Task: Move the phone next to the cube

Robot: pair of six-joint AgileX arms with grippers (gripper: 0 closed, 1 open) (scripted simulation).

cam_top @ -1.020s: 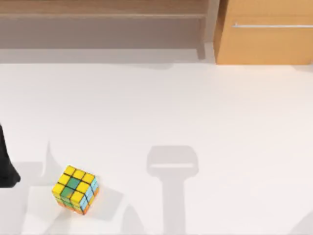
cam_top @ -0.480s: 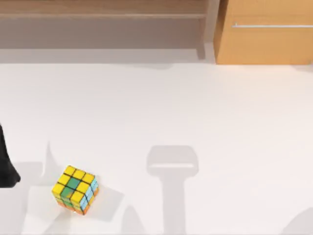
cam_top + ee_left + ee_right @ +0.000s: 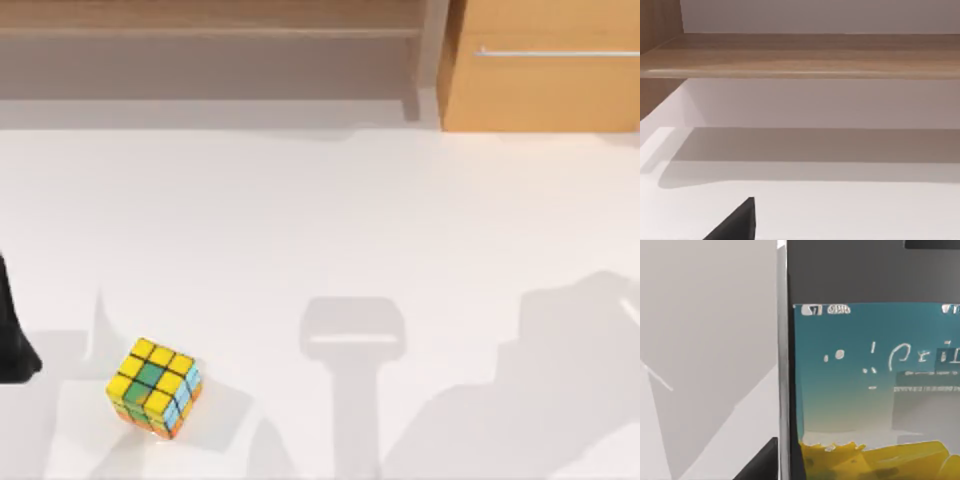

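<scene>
The white surface (image 3: 320, 220) runs up to a wooden shelf (image 3: 210, 30) and a wooden cabinet (image 3: 545, 80) at the back. The phone (image 3: 865, 385) sits very close in the right wrist view with its screen lit, and the cube (image 3: 154, 388) sits on the surface near the front left. The left hand (image 3: 735, 225) is a dark tip low in the left wrist view, and I cannot tell if either hand is wide or narrow.

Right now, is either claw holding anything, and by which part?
Yes, the right claw is holding the phone by its side. The phone sits close under the right wrist camera, and a claw finger shows against its side edge. The cube lies free on the table.
</scene>
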